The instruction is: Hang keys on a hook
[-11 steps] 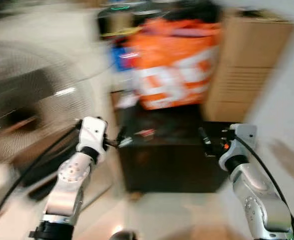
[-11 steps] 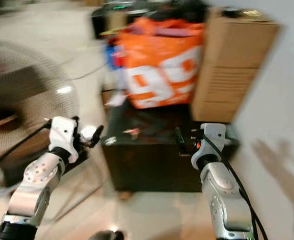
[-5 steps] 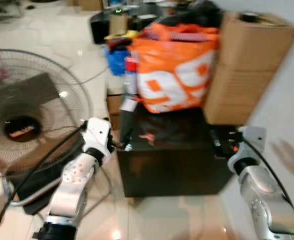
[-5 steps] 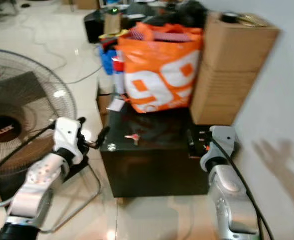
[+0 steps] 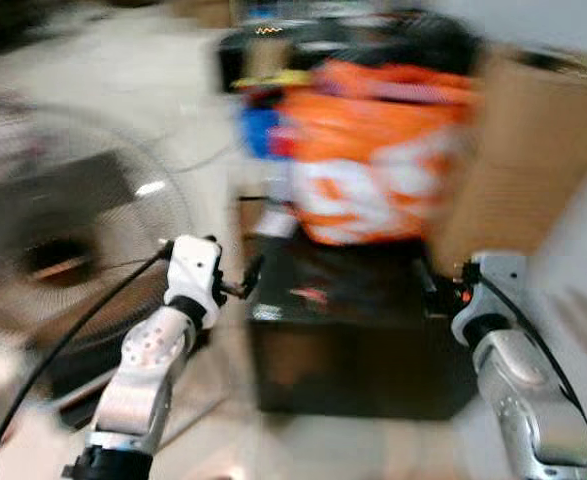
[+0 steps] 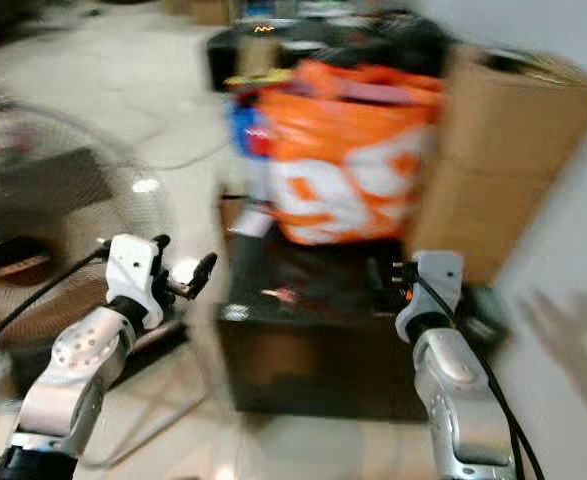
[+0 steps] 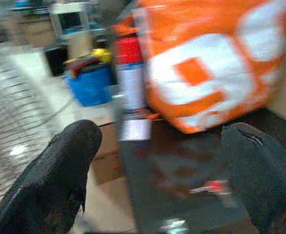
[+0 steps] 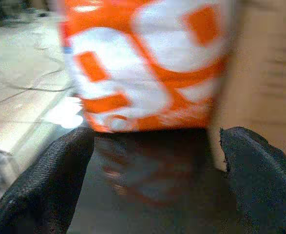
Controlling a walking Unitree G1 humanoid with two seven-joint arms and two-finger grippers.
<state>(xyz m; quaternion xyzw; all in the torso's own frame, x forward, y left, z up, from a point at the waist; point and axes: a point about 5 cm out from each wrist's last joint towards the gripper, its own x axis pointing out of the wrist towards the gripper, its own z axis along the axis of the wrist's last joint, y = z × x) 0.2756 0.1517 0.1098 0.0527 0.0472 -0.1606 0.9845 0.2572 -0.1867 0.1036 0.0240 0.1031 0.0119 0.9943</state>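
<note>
Left wrist view shows the keys (image 7: 212, 186) on the black box (image 7: 181, 195) between the wide-spread left end effector (image 7: 162, 195).

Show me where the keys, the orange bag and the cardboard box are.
keys (image 7: 212, 186), left wrist view, on the red part.
orange bag (image 6: 358, 170), right eye view, on its printed front.
cardboard box (image 6: 508, 150), right eye view, on its front face.

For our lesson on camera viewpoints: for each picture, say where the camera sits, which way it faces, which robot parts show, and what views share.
Head eyes: look forward and down at the black box and orange bag; both silver arms show.
Left wrist: faces the bag past the open left pincer; a small red item lies on the box.
Right wrist: faces the bag past the open right pincer.
Shared: bag and box.
</note>
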